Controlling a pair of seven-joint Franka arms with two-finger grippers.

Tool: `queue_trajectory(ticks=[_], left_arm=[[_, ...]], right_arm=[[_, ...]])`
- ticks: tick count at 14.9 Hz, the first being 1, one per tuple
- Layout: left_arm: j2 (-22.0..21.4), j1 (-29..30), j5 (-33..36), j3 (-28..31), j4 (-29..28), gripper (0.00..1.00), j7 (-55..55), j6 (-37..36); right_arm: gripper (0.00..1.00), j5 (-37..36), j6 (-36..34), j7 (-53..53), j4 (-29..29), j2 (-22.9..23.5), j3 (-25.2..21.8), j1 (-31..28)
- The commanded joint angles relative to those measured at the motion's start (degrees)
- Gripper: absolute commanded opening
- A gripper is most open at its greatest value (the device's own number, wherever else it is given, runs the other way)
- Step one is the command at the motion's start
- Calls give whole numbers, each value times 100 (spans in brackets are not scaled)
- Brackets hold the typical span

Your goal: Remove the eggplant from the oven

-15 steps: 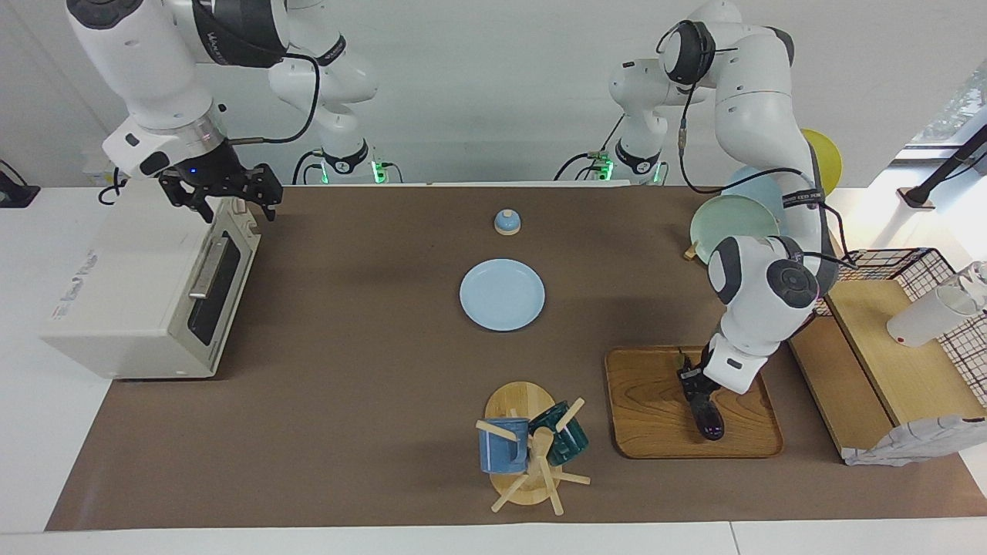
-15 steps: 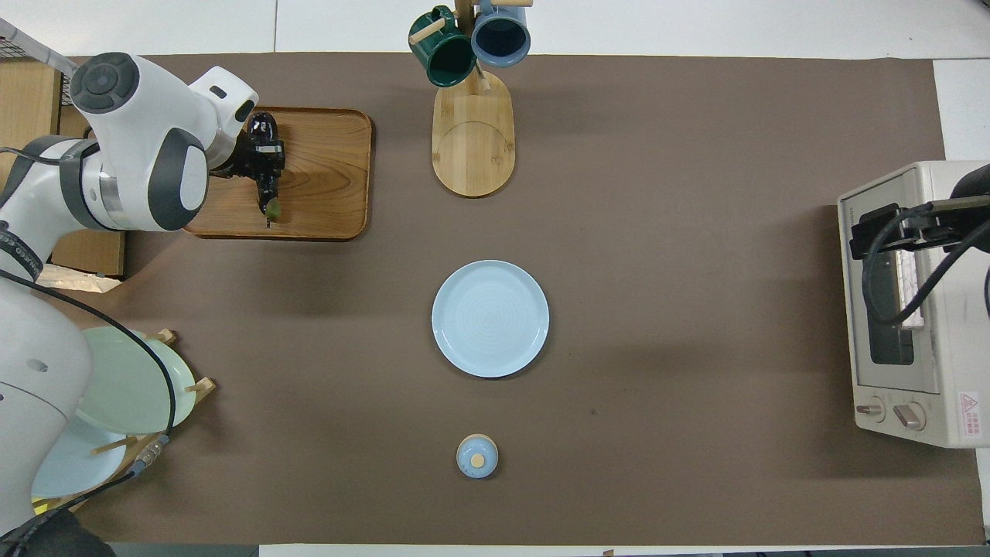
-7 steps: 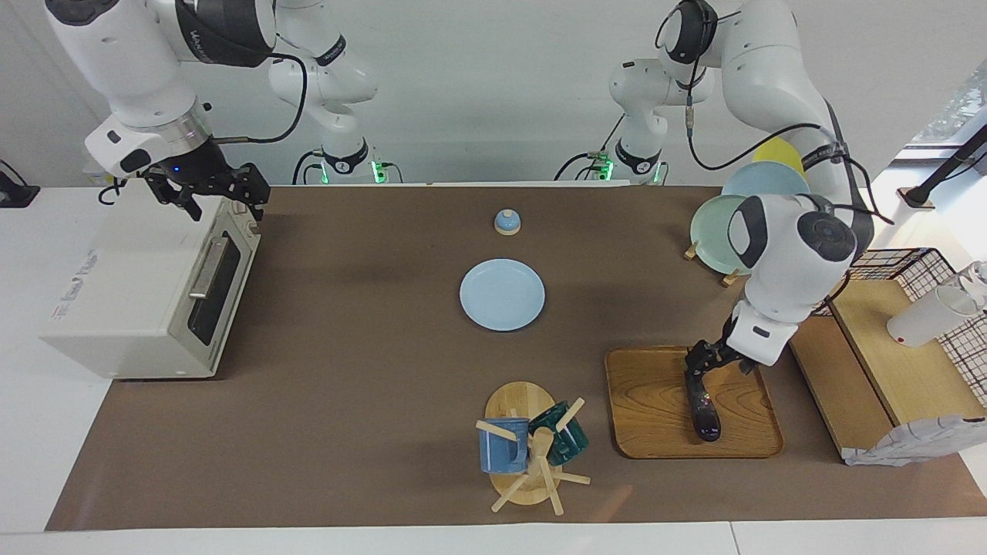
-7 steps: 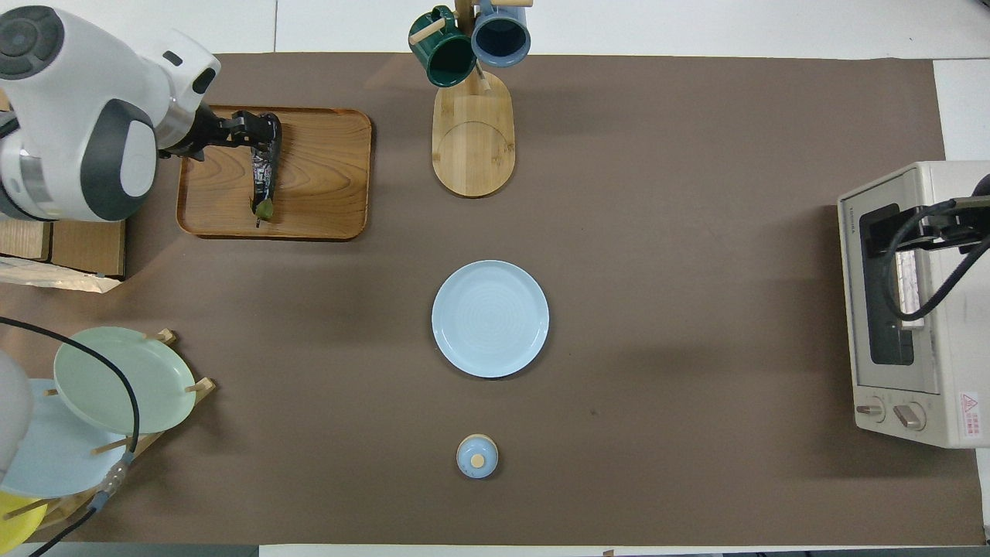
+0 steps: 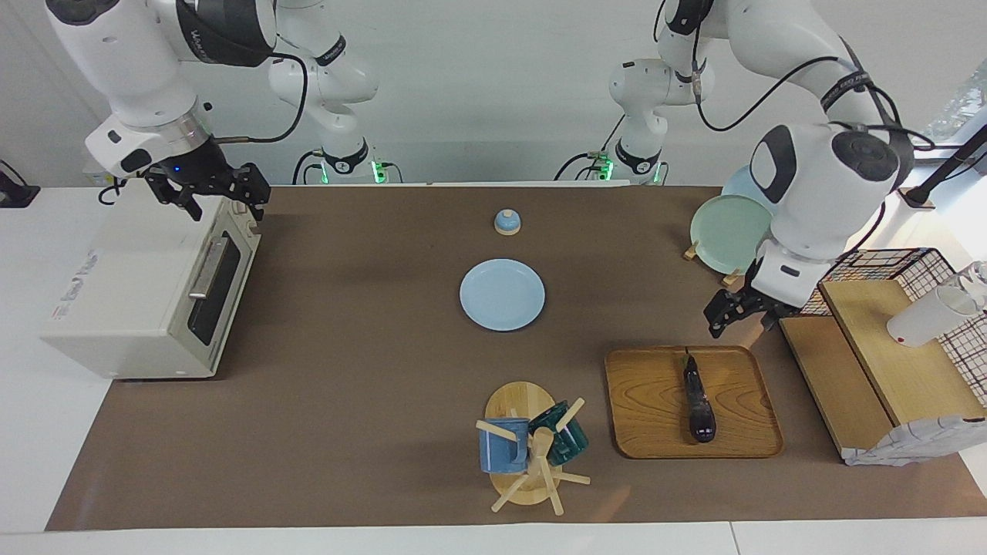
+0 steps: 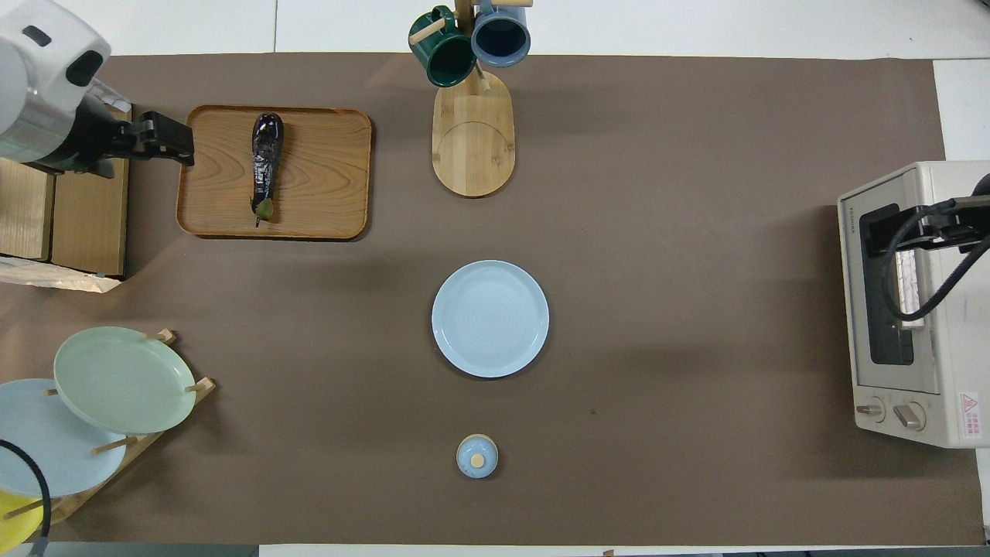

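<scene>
- The eggplant (image 5: 698, 401) lies crosswise in the middle of the wooden tray (image 5: 648, 432), at the left arm's end of the table, its stem tip pointing toward the robots. It is apart from all four raised rims, with bare wood on both long sides.
- The left gripper (image 5: 738, 314) hangs in the air over the mat near the tray's corner closest to the robots, fingers spread apart and holding nothing. Nothing touches the eggplant.
- The oven (image 5: 146, 289) stands at the right arm's end of the table, partly off the brown mat (image 5: 370, 385). Its dark glass door looks shut, though at this slant I cannot be sure the latch edge is fully closed.
- The right gripper (image 5: 207, 194) waits over the oven's top, fingers apart and empty.
- Between tray and oven the mat is mostly open. The light blue plate (image 5: 502, 294) sits at its centre, and a small blue knobbed lid (image 5: 507, 222) sits nearer the robots.
- The mug stand (image 5: 524, 439), with a blue and a green mug, stands just beside the tray, toward the oven's end and near the mat's edge farthest from the robots.
- A stepped wooden shelf (image 5: 871, 362) crowds the tray's outer edge, just beside it; a plate rack stands apart, nearer the robots.
</scene>
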Motion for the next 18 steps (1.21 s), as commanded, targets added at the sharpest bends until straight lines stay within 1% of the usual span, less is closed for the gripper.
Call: queue_trajectory(ticks=[1, 3, 5, 6, 10, 12, 13, 14, 16, 18], left_arm=[[-699, 57, 144, -38, -754, 100, 25, -291], [-1104, 31, 117, -46, -1351, 100, 7, -283], [-1272, 13, 82, -46, -1678, 100, 33, -257], [-1307, 4, 82, -46, -1740, 100, 68, -248], [-1247, 4, -76, -55, -1645, 100, 306, -327], [-1124, -13, -76, -46, -1207, 100, 314, -572], [-993, -14, -76, -46, -987, 100, 306, -617], [-965, -14, -76, -38, -846, 100, 306, -626], [-974, 4, -111, -29, -809, 100, 306, -739], [-982, 39, -514, -20, -818, 100, 262, -915]], right_arm=[[100, 77, 57, 59, -2, -40, 50, -51], [100, 68, 57, 59, -2, -40, 59, -34], [100, 68, 49, 59, -2, -40, 59, -25], [100, 68, 49, 59, -2, -40, 59, -25], [100, 59, 49, 59, 6, -40, 68, -16], [100, 59, 49, 59, 33, -40, 68, -16], [100, 59, 49, 59, 33, -40, 68, -16], [100, 68, 49, 59, 33, -40, 77, -16], [100, 68, 49, 59, 24, -40, 77, -25], [100, 68, 40, 50, 24, -40, 77, -33]])
